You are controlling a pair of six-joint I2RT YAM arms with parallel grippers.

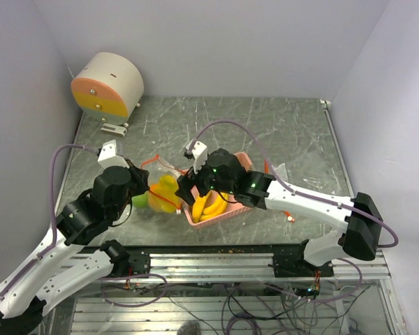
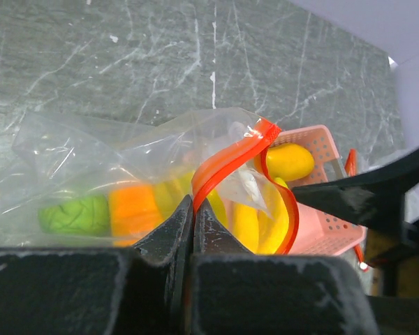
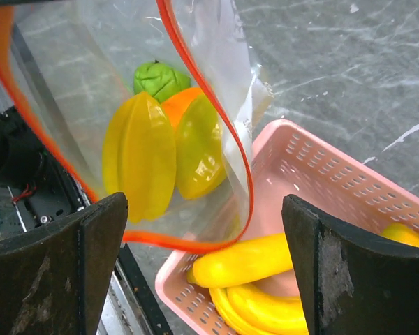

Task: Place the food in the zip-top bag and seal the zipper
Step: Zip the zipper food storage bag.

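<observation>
The clear zip-top bag lies between my grippers, left of the pink basket. My left gripper is shut on its red-orange zipper and holds the mouth up. Inside the bag lie a bumpy green ball, an orange fruit and a ribbed yellow fruit. My right gripper is open and empty, over the open bag mouth and the basket's near end. Several yellow bananas lie in the basket below it. A yellow mango-like piece also lies in the basket.
The pink perforated basket stands at table centre, touching the bag's mouth. A round cream, pink and yellow drum stands at the back left. The table's near edge with its metal rail runs just below the basket.
</observation>
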